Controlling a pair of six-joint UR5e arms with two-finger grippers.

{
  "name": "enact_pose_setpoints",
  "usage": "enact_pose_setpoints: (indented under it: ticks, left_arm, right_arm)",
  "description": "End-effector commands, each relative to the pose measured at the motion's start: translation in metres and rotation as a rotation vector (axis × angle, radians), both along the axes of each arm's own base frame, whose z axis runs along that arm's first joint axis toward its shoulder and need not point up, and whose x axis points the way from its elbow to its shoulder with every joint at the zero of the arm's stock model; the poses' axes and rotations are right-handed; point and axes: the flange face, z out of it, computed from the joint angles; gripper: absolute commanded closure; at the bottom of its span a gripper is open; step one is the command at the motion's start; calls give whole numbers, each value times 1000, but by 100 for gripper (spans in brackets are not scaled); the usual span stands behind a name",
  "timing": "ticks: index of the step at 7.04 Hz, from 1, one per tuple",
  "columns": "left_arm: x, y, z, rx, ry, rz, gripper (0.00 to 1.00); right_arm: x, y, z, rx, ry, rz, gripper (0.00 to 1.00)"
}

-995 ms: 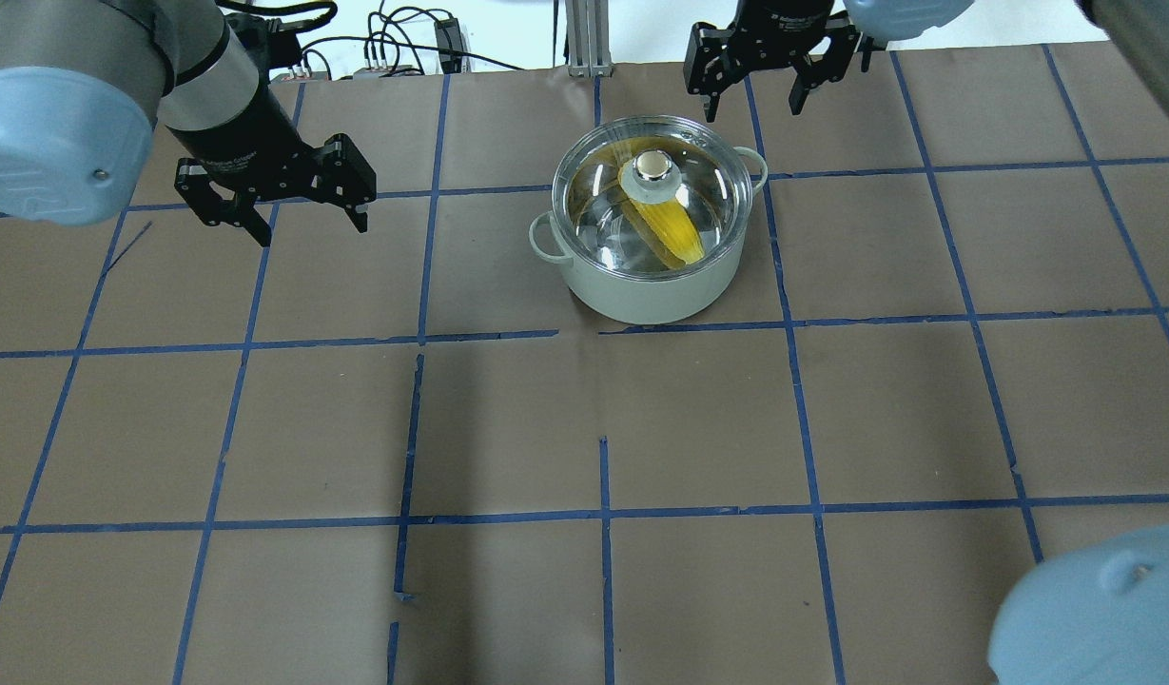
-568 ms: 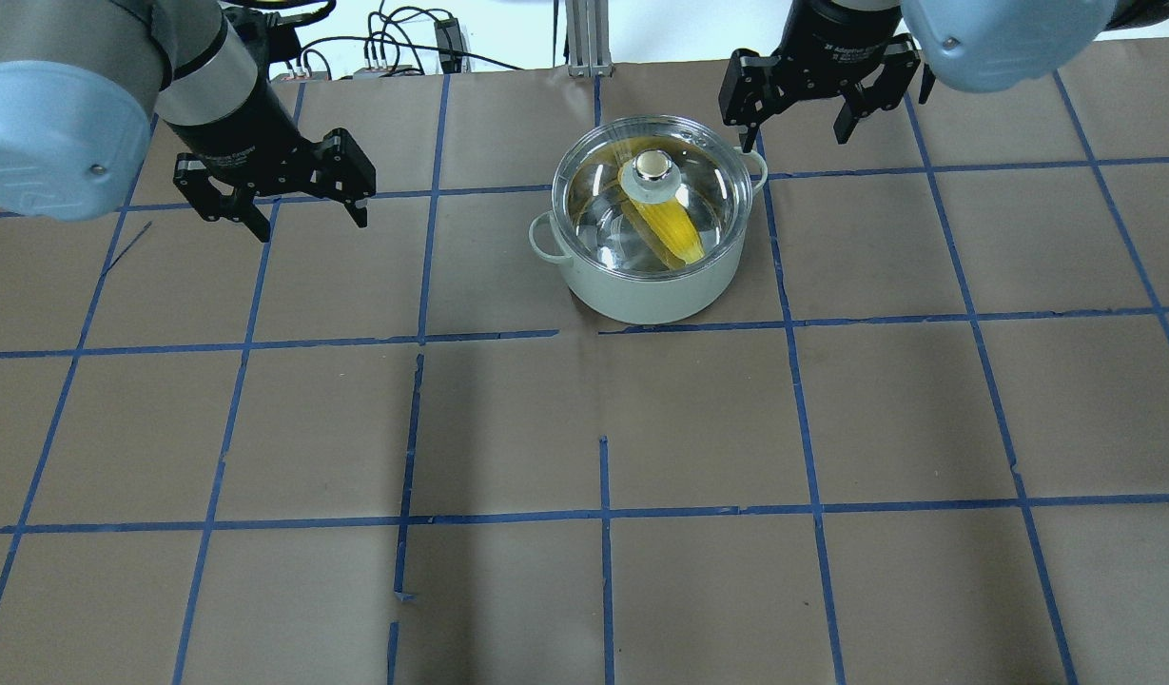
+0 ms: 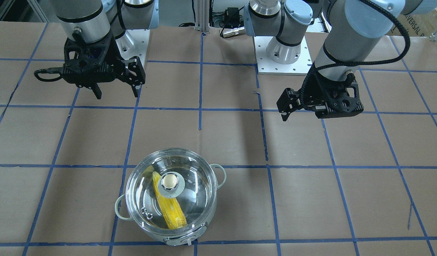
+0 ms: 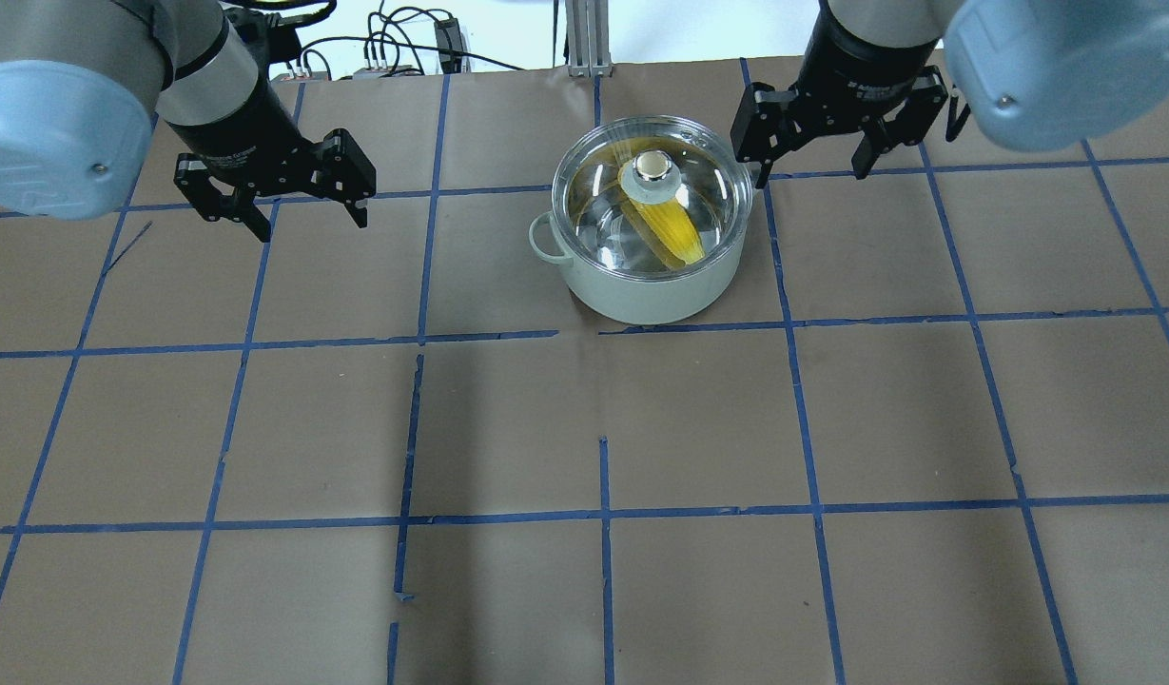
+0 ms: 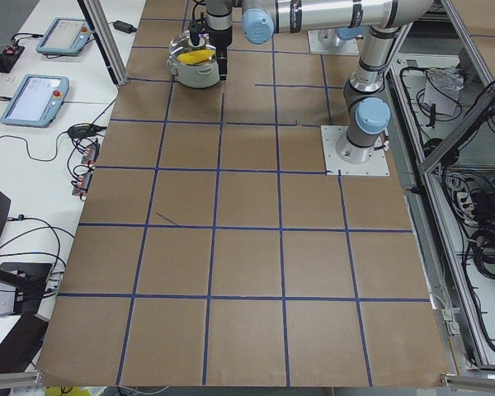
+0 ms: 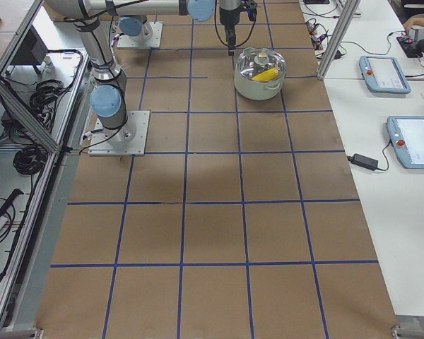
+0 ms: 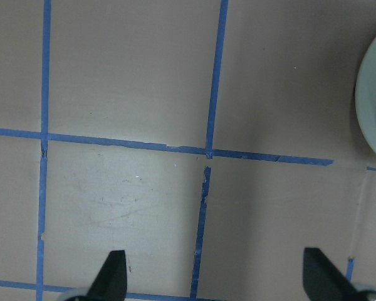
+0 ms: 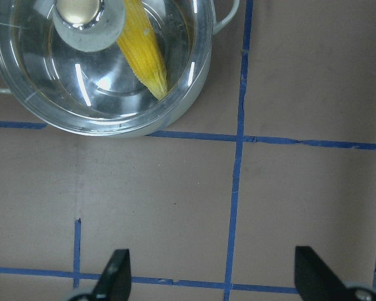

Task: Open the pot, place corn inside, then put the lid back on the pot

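Observation:
The silver-white pot [image 4: 641, 297] stands at the far middle of the table. The clear glass lid [image 4: 603, 195] sits on it, shiny knob up. The yellow corn [image 4: 677, 231] lies inside, seen through the glass. My right gripper [image 4: 810, 176] is open and empty, hovering high up to the right of the pot. My left gripper [image 4: 310, 226] is open and empty, well left of the pot. The right wrist view shows lid [image 8: 62, 69] and corn [image 8: 144, 53] beyond the open fingertips [image 8: 116, 276]. The left wrist view shows only the pot's edge [image 7: 373, 100].
The table is covered with brown paper marked by a blue tape grid [image 4: 603, 518]. Cables and a metal post [image 4: 584, 38] lie past the far edge. The arm base plates [image 3: 286, 60] sit on the robot's side. Tablets [image 6: 385, 74] lie on a side table.
My right gripper has moved from behind the pot to its right side and nearer the robot, still open. The left gripper stayed in place. Pot, lid and corn have not moved.

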Motion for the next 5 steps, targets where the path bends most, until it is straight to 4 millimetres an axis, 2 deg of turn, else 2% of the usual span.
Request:
enact_pose_setpoints:
  ticks: [1,2,3,5]
  left_arm:
    - [1,0,7,-13,1,2,0]
    - [-1,1,3,-6,0,-1,0]
    - [-1,1,4,-8,2,-1,0]
    - [0,-2,7,-14,1,0,0]
  right_arm:
    - [-3,14,-7,-10,0,0,7]
    - [-3,10,1,-33,-2,-2,6]
    - [-2,0,21,-59,-6,-3,6]
    - [-1,-6,17,-47,-2,-3,5]
